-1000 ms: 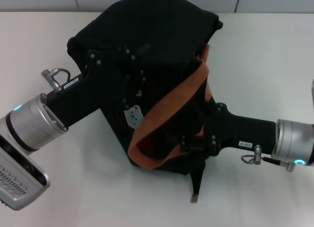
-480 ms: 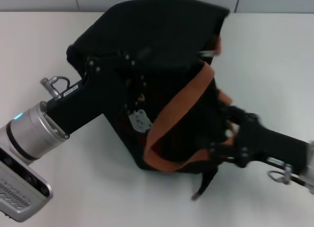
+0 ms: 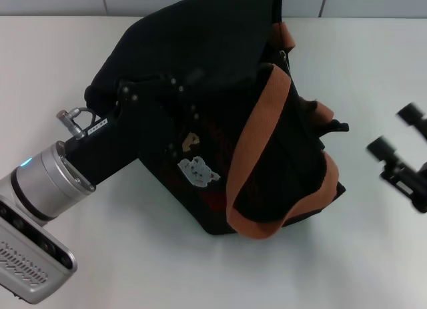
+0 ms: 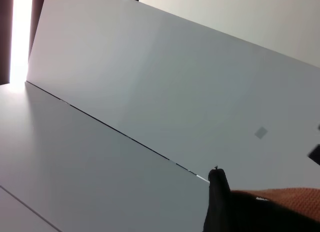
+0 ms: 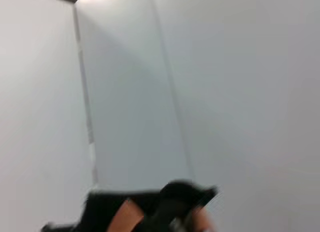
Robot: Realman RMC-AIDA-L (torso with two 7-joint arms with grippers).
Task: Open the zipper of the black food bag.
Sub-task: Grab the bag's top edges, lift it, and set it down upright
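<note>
Withdrawn from the black food bag (image 3: 220, 122) mid-table, the right gripper (image 3: 392, 133) hangs well apart, fingers spread. Left gripper (image 3: 175, 102) presses its front, grip unclear. Soft fabric slumps; its zipper isn't discernible.

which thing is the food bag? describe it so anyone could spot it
On the white table, it is the big black fabric bag in the middle, with the left gripper against its front. Orange-brown strap handles and small bear pictures mark it out.
</note>
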